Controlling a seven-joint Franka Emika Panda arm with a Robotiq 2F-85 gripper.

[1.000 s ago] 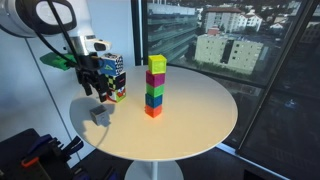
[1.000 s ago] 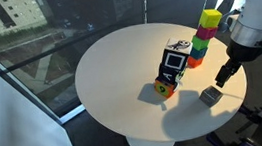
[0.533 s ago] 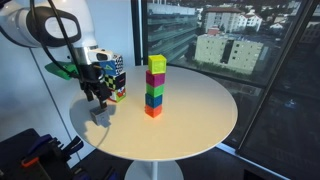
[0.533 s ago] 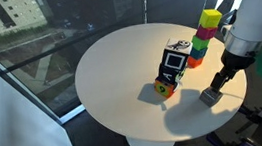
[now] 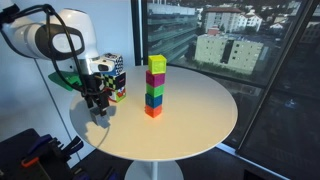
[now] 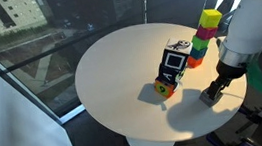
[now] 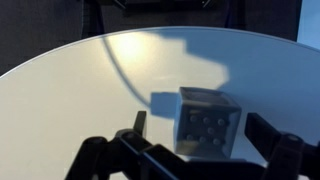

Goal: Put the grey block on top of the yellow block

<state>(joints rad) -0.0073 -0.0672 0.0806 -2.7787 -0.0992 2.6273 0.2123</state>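
While its two fingers stand apart, the claw (image 7: 200,140) straddles the grey block (image 7: 208,122). The block is a small dull cube with faint dark spots on its near face, and it rests on the pale round counter (image 7: 70,100). It sits in the gap, nearer the finger at 3 o'clock, and whether they touch cannot be told. In an exterior view the yellow block (image 5: 157,65) tops a stack of coloured cubes (image 5: 154,92) at 2 o'clock from the claw, well apart. A chequered box (image 5: 116,72) stands at 1 o'clock, near.
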